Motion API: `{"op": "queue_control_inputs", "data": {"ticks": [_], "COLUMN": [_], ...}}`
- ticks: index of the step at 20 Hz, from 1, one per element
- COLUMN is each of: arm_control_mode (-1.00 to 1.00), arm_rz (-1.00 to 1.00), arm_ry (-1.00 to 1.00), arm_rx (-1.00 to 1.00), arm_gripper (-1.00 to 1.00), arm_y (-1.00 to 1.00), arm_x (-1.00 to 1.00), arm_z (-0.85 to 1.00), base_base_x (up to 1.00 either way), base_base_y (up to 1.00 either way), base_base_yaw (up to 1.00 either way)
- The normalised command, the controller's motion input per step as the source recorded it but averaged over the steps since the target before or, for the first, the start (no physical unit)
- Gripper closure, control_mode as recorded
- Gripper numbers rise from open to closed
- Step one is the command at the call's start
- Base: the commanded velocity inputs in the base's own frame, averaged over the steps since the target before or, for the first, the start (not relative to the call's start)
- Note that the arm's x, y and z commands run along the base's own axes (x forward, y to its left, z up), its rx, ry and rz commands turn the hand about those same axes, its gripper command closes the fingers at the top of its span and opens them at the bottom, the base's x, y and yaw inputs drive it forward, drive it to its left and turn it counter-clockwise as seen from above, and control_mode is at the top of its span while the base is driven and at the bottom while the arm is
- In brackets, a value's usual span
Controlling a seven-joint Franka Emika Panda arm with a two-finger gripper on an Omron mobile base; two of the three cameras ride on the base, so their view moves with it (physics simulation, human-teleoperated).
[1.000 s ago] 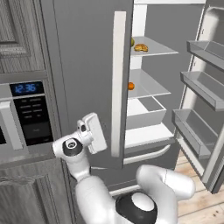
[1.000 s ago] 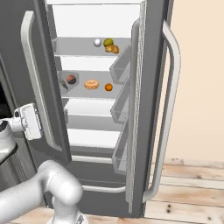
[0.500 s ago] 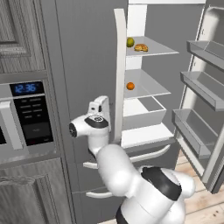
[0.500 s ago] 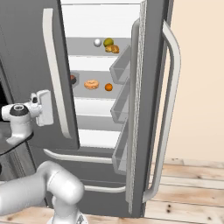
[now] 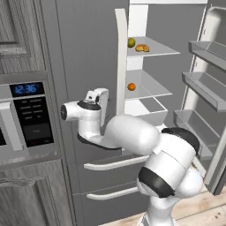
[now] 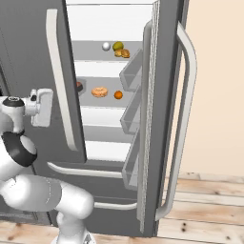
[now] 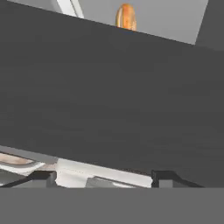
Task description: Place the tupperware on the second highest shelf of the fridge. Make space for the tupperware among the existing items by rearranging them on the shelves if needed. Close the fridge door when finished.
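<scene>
Grey-steel fridge (image 6: pixel 164 119) stands with its right door open. A dark tub-like object (image 6: pixel 79 86), probably the tupperware, sits at the second shelf's (image 6: pixel 102 100) left edge beside the tan ring (image 6: pixel 99 92) and small orange (image 6: pixel 118 95). Gripper (image 5: pixel 98 99) hangs by the left door (fingers wide apart). Door closing remains.

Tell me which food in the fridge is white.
The white ball, leftmost on the upper stocked shelf. The yellow-green fruit and brown pastry sit beside it.

tupperware (image 6: pixel 79 86): mostly hidden behind left door | hand (image 7: pixel 103 178): fingertips wide apart, grip open
</scene>
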Motion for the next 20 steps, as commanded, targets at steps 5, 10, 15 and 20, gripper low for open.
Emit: {"op": "queue_control_inputs", "data": {"ticks": [5, 10, 15, 20], "arm_control_mode": [-1.00, -1.00, -1.00, -1.00], "arm_rz": [0.36, 0.08, 0.16, 0.24], "arm_ry": [-0.34, -0.62, -0.42, -0.29], "arm_rx": [0.04, 0.13, 0.33, 0.51], "arm_gripper": [-1.00, -1.00, -1.00, -1.00], "arm_y": [-0.08, -0.61, -0.76, -0.57], "arm_x": [-0.81, -1.00, -1.00, -1.00], "arm_z": [-0.22, 0.16, 0.27, 0.58], "base_base_x": [0.00, 0.00, 0.00, 0.00], "base_base_y": [0.00, 0.00, 0.00, 0.00], "base_base_yaw": [0.00, 0.00, 0.00, 0.00]}}
